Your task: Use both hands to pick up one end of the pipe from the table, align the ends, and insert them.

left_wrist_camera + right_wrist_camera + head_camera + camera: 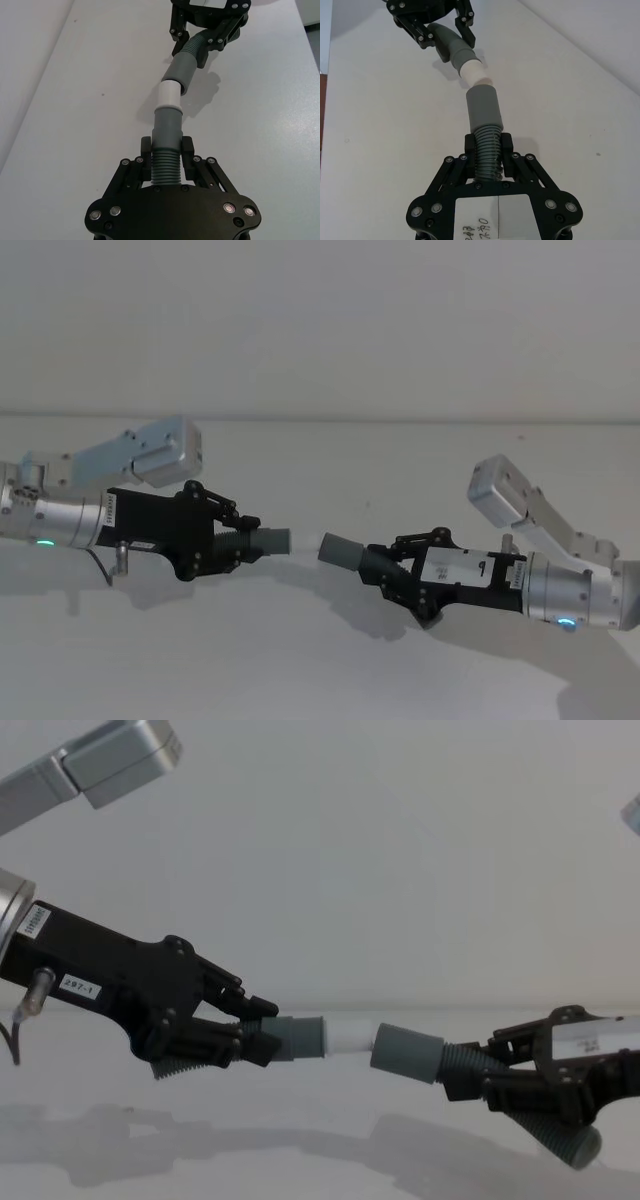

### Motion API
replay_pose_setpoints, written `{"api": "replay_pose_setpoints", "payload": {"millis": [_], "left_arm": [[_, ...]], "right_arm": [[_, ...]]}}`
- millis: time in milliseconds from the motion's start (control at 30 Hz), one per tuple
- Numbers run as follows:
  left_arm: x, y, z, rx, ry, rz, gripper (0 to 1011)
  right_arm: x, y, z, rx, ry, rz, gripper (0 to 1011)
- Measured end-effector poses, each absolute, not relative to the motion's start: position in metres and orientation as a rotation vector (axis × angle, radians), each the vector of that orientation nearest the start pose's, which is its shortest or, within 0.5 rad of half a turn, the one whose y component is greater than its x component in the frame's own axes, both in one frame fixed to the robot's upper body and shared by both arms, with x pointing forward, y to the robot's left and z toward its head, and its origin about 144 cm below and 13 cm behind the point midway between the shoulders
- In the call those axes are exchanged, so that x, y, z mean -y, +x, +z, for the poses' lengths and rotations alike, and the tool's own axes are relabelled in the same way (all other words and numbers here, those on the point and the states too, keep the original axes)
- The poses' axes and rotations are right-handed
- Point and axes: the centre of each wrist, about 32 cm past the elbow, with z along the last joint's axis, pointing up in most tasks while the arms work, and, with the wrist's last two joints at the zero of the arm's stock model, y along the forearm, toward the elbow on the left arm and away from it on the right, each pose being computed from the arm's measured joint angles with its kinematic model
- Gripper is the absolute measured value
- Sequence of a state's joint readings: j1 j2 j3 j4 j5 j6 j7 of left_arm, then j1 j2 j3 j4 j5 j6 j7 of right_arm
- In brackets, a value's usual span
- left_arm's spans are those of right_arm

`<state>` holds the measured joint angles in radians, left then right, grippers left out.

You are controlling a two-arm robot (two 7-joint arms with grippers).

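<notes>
Both pipe pieces hang above the white table (300, 660), nearly end to end. My left gripper (250, 540) (166, 150) is shut on the corrugated middle of the piece with the narrow white tip (168, 97) (350, 1033). Facing it, my right gripper (378, 570) (488, 145) is shut on the ribbed part of the piece with the wide grey cuff (484, 107) (407, 1053). The white tip sits right at the cuff's mouth, the two pieces meeting at a slight angle. Whether they touch I cannot tell.
The silver forearms reach in from the left (150, 455) and right (530, 505) sides of the head view. A pale wall (320, 330) rises behind the table's far edge. The pieces' shadows fall on the bare tabletop under them.
</notes>
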<state>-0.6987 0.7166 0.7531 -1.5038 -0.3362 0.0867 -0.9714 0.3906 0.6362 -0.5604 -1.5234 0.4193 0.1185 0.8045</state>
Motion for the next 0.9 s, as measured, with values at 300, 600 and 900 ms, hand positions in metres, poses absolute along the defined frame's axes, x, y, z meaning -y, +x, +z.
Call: {"api": "replay_pose_setpoints", "payload": {"millis": [300,600,900], "left_arm": [[-0.2697,0.5667,1.2965,0.309,0.517,0.151,342],[-0.2684,0.5694,1.2963,0.305,0.519,0.144,342],[-0.267,0.5706,1.2964,0.304,0.526,0.135,342]], "right_arm": [[0.273,0.5255,1.2172,0.067,-0.324,-0.368,284],[0.2718,0.5267,1.2181,0.064,-0.316,-0.358,284],[0.2716,0.5272,1.2195,0.067,-0.308,-0.344,284]]}}
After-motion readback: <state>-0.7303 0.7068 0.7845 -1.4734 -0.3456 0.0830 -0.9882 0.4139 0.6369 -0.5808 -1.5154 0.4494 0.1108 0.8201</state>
